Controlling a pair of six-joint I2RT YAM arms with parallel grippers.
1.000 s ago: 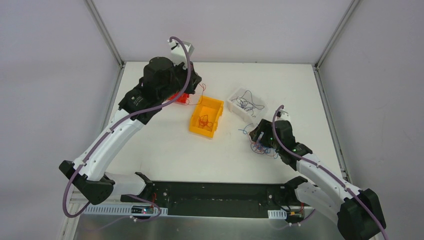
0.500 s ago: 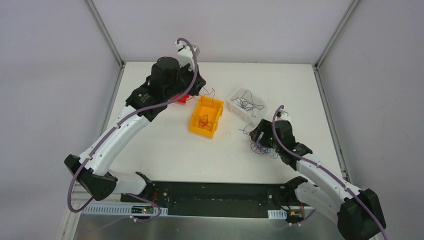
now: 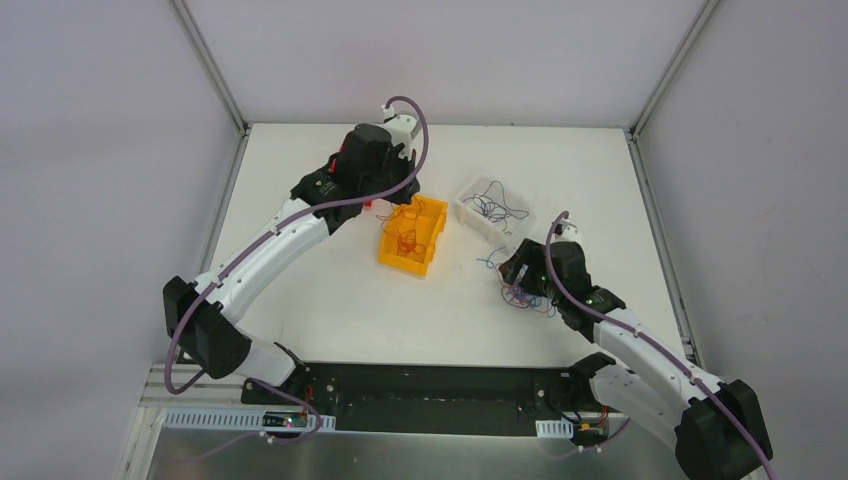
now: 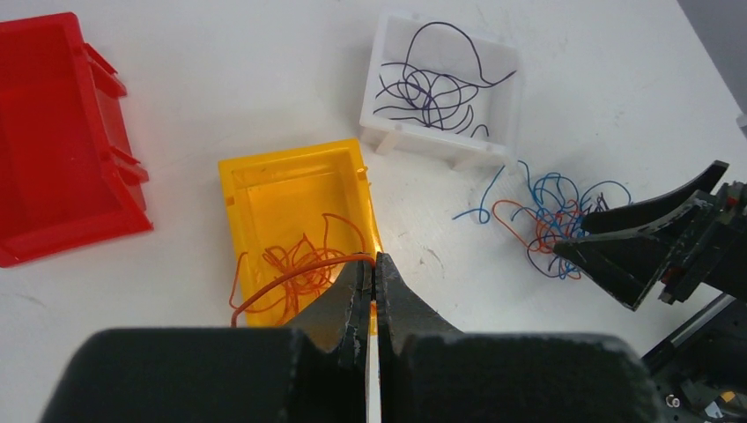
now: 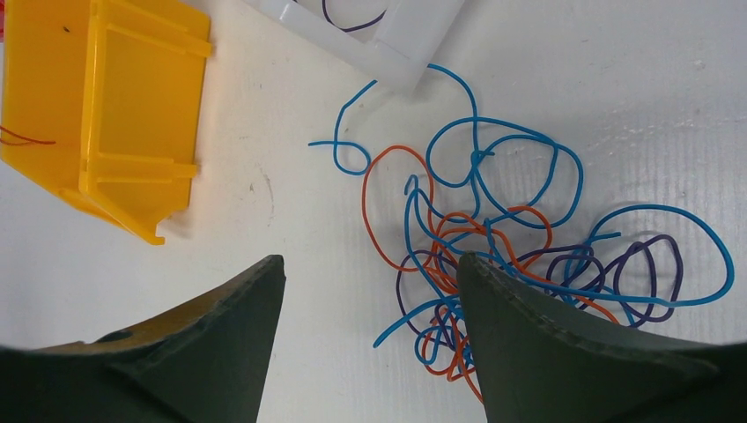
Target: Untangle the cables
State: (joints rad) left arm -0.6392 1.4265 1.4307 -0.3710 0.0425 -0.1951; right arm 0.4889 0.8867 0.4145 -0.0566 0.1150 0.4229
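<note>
A tangle of blue, orange and dark purple cables (image 5: 493, 238) lies on the table right of centre (image 3: 525, 297). My right gripper (image 5: 370, 260) is open just above its left edge, with its right finger over some loops. My left gripper (image 4: 375, 258) is shut on a thin orange cable (image 4: 282, 280) that curves down to the left. It hangs over the yellow bin (image 4: 231, 185), which holds a clump of orange cables (image 4: 295, 264). The white bin (image 4: 506, 106) holds dark cables (image 4: 432, 88).
A red bin (image 4: 53, 132) stands left of the yellow bin, with no cable showing in it. In the top view the yellow bin (image 3: 392, 255) and white bin (image 3: 467, 205) sit mid-table, with the left arm (image 3: 290, 225) reaching over from the left.
My left arm has come down over the yellow bin, carrying the orange cable. My right arm and the tangle have not moved.
</note>
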